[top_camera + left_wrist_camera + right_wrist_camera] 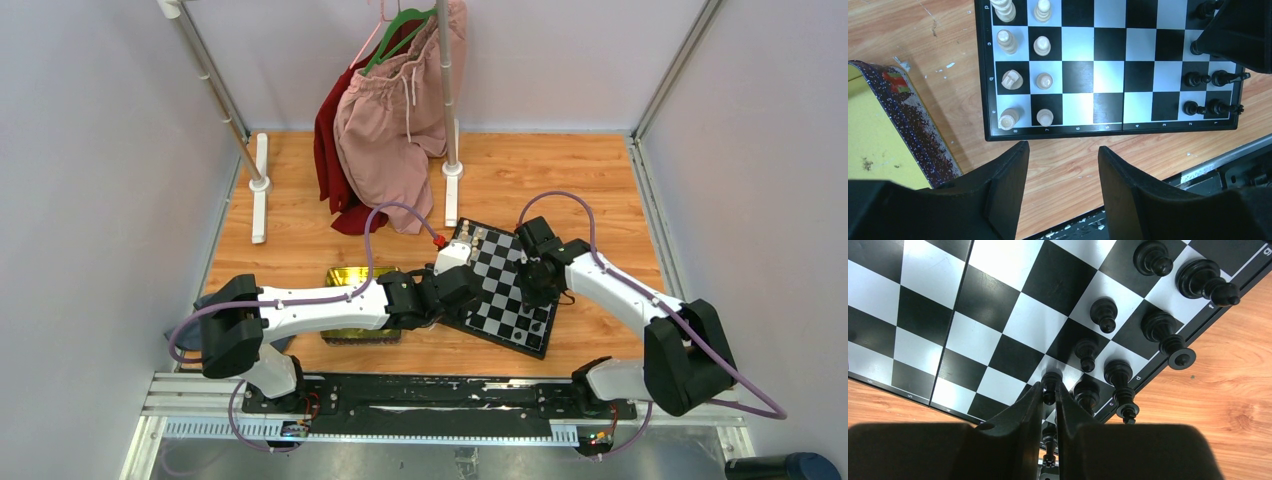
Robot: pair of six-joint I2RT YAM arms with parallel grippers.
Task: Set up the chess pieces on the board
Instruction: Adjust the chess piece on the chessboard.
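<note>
**A:** Status on the setup?

**B:** Most of it's on, afaict. The cream pieces [1042, 46] stand two rows deep along one edge of the board [1108, 75], or at least the 8 my left wrist cam catches do. The black pieces [1104, 314] line up in two rows at the opposite edge.

**A:** Grip?

**B:** I've got the right fingers [1049, 390] pinched narrow on a black pawn [1050, 382], in line w/ the other pawns at the board's black edge. Can't tell if its base is down on a square yet. The left fingers [1063, 152] are spread wide and empty. They hover over the counter [1148, 155] just off the board's numbered edge, toward the cream corner.

**A:** What's left?

**B:** My guess is seat this pawn, then fill any gaps in the black rows. My right arm hides part of that edge, so no count. The tray [923, 130] sits just beside the board's cream corner. The bit of its inside I see looks bare, but most is out of view.
</note>
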